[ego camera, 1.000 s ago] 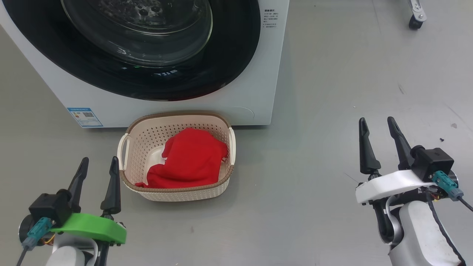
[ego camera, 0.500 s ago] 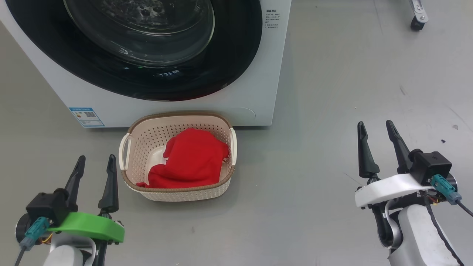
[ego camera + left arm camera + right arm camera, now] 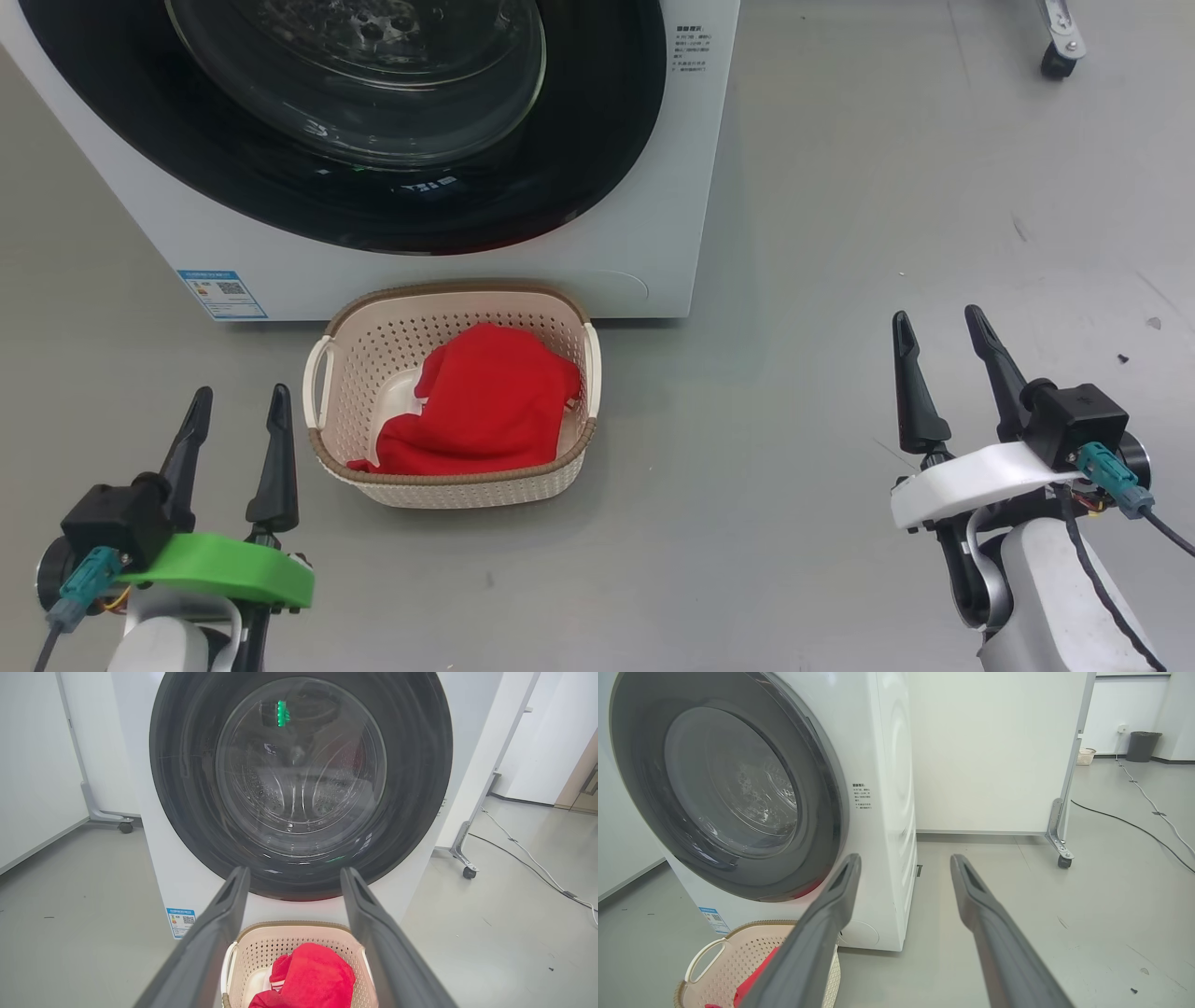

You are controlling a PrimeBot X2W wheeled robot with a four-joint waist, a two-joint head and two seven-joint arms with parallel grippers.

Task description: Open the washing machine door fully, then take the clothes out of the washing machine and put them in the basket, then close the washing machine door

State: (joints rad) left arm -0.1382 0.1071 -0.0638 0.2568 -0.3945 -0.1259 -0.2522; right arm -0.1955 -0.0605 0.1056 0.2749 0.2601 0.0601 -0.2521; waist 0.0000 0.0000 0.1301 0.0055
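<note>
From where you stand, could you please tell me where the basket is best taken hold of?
I would take the basket by its left side handle, coming down from above with the left pincer, which is open and closest. The handle is an open loop standing off the wall, so one finger can probably slip through; the red clothes lie inside, clear of it.

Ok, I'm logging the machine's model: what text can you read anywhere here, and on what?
Nothing reads clearly enough to quote.
Blue label, low on the washing machine front: print and a square code, too small.
Block of dark print, right of the washing machine door: too small.
</note>
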